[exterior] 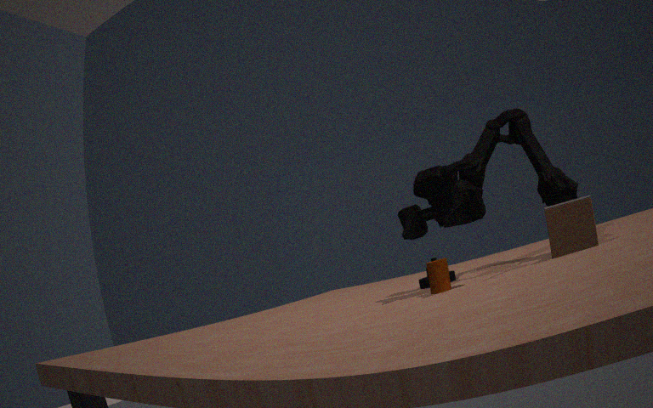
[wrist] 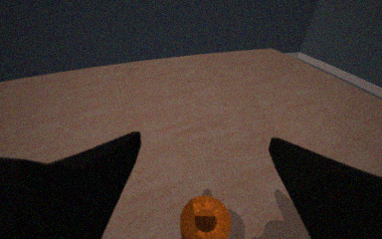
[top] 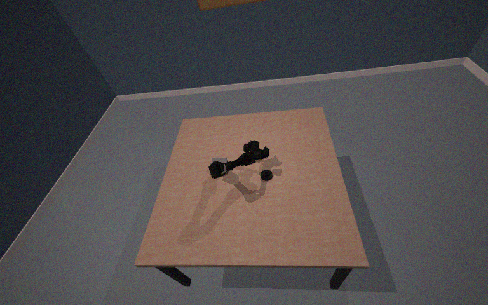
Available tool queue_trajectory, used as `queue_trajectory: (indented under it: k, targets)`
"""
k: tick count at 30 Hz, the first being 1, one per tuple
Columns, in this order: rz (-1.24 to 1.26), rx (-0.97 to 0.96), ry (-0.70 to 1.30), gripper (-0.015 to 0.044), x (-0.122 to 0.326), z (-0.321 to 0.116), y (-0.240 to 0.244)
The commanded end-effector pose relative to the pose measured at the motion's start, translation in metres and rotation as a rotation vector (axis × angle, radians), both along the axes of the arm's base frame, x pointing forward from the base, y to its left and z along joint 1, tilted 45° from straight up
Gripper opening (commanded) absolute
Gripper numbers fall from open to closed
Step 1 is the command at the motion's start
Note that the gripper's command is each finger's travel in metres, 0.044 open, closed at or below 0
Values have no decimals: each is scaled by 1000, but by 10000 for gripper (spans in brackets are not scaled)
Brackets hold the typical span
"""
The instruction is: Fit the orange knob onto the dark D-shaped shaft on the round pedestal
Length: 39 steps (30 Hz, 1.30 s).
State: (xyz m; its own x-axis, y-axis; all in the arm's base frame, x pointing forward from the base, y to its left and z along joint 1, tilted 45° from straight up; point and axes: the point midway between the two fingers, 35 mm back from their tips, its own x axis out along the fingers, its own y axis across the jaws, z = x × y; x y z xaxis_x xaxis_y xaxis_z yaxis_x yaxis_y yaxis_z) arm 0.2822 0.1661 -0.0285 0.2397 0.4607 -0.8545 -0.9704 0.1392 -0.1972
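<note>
The orange knob (exterior: 439, 276) (wrist: 205, 205) stands upright on the table, hole up, its D-shaped opening showing in the wrist view with the flat side toward the top of the picture. The knob is not visible in the top view. The dark round pedestal (top: 263, 178) (exterior: 423, 282) is beside it, partly behind the knob in the exterior view, with the dark shaft tip (exterior: 434, 259) just above the knob's top edge. The shaft's flat side cannot be seen. My gripper (exterior: 428, 229) (wrist: 206, 140) is wide open and empty, raised above the knob and clear of it.
The wooden table (top: 251, 233) (exterior: 288, 341) carries everything. A box-shaped block (exterior: 571, 228) (top: 216, 159) stands beside the arm's base. The arm's shadows fall across the table around the pedestal.
</note>
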Motion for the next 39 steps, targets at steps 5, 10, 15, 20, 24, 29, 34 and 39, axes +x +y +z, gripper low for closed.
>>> queue_trajectory:
  k: [5,10,15,20,24,29,34,39]
  targets:
    - [-141,-263,215,440,-2,-17,16]
    - [-218,-568,287,440,-4,-19,15]
    - [-258,-882,266,440,-4,-6,16]
    - [-259,-1169,160,440,-1,18,23]
    - [-256,-1205,140,440,0,22,25]
    - [-256,-1205,140,440,0,22,25]
    - [-256,-1205,140,440,0,22,25]
    - [-256,-1205,140,440,0,22,25]
